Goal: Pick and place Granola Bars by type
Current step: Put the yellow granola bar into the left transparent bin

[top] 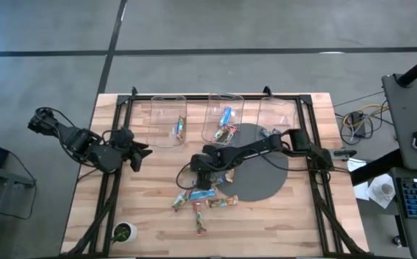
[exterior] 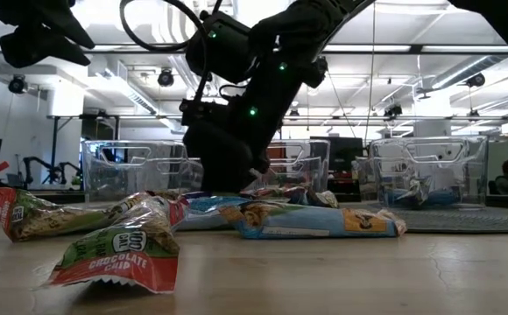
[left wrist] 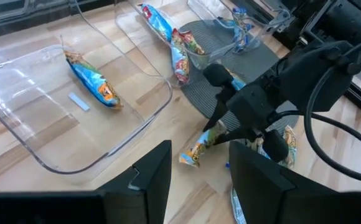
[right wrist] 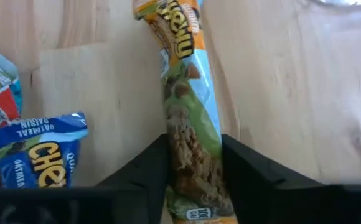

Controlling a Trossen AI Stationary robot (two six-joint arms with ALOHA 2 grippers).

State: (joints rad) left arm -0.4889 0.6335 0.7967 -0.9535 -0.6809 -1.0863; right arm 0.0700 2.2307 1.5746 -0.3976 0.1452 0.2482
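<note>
Several loose granola bars lie in a pile near the table's middle, blue, green-yellow and red-orange. In the low view a red one and a blue one show up front. My right gripper reaches down at the pile's far edge and is shut on a green-orange bar. Beside it lies a blue bar. My left gripper waits open above the table's left part, touching nothing. Three clear bins stand along the far edge with a few bars inside. My right gripper pinches the green-orange bar between its two fingers near one end, the fingers on its long side edges, across its width. It comes from above, slanting down. The rest of the bar points down and away from the fingers; whether its free end touches the table, I cannot tell.
A grey round mat lies under the right arm. The left bin holds a blue bar, the middle bin a blue and a green bar. Black frame rails run along both table sides. A small white pot with a green plant stands at the near left.
</note>
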